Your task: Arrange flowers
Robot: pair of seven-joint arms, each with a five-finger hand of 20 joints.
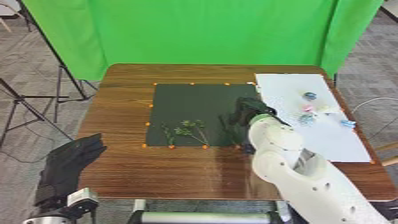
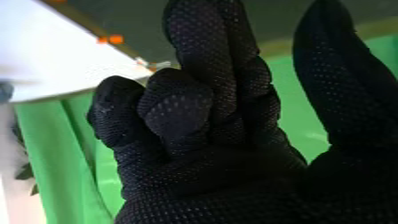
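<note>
In the head view my right hand (image 1: 249, 111) is over the right edge of the dark mat, beside the white sheet. The right wrist view shows that hand (image 2: 213, 135) open, thumb apart from the fingers, some fingers straight and others bent, with nothing visible between them. Green stems (image 1: 186, 131) lie on the mat's near part, and another sprig (image 1: 229, 132) lies close to my right hand, partly hidden. On the white sheet are a blue flower (image 1: 309, 95), a pink flower (image 1: 308, 108) and several other pale or blue blooms. My left hand (image 1: 71, 159) is at the table's near left corner.
The dark mat (image 1: 200, 105) sits mid-table, with orange markers along its edges. To its right is the white sheet (image 1: 284, 85). A green curtain (image 1: 213, 35) hangs behind the wooden table (image 1: 124, 95), and stand legs are at the far left.
</note>
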